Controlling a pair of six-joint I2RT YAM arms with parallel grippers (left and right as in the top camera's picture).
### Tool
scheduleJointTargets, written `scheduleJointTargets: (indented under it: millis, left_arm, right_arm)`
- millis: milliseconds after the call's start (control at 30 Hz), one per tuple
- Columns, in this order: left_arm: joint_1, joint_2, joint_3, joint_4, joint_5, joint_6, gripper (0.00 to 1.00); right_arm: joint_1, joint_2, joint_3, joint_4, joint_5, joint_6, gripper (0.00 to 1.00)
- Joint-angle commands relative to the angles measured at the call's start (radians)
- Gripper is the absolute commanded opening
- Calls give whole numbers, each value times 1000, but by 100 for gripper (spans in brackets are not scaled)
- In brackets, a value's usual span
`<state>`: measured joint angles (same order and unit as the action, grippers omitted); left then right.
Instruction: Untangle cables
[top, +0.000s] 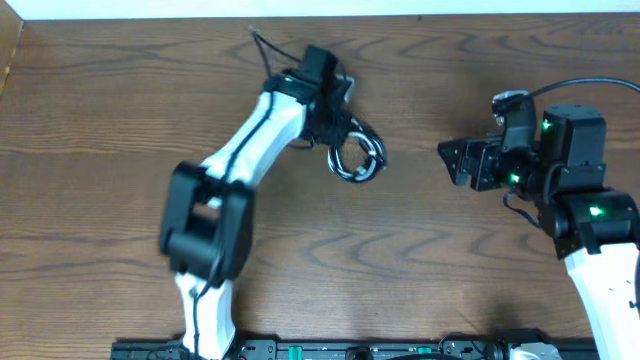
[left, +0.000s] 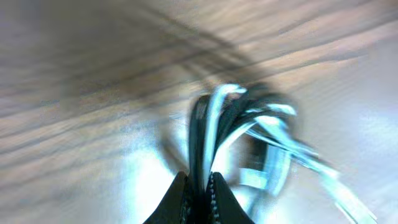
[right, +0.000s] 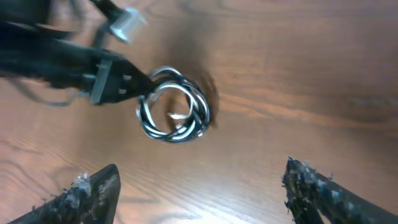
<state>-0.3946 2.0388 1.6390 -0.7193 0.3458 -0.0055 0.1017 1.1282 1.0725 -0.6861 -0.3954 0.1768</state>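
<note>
My left pincer (left: 199, 186) is shut tight on the coiled cables (left: 242, 124) near the middle of the table (top: 120, 100), a little toward its far edge, so I should lift slowly while my right pincer (right: 199, 186), wide open and empty, takes one loose loop.

Nothing written can be read in any view (the left wrist picture is blurred throughout). Small pale and green marks on the black rail (top: 330, 351) along the near edge of the brown wooden table (top: 420, 270) are too small to make out.
</note>
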Motion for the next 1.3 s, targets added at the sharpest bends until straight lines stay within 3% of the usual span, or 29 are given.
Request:
scheduleJointTargets:
  millis: [0,233,367,500,733,933,1000,1267]
  left_arm:
    - [-2,-186,11,-35,67,-35,7]
    - [-1,-283,11,-149,74,-76,8]
    - [-2,-278,10,-178,78,-135,7]
    - [-2,-278,10,-178,93,-204,7]
    - [-2,-278,10,-196,93,-329,8]
    - [-2,-278,10,-197,142,-356,7]
    - [-2,-278,10,-201,160,-356,7]
    - [-2,-278,10,-204,160,-426,7]
  right_arm:
    - [34,37,17,43,-34,86,77]
    - [79,132,17,198,-38,340,64]
    - [122,183,17,269,-38,420,62]
    - [167,237,17,310,-38,429,63]
    - [181,330,17,320,-39,429,54]
    - [184,398,17,354,-109,428,39]
    - [189,420,17,346,-113,429,27]
    - [233,445,17,341,-119,429,20]
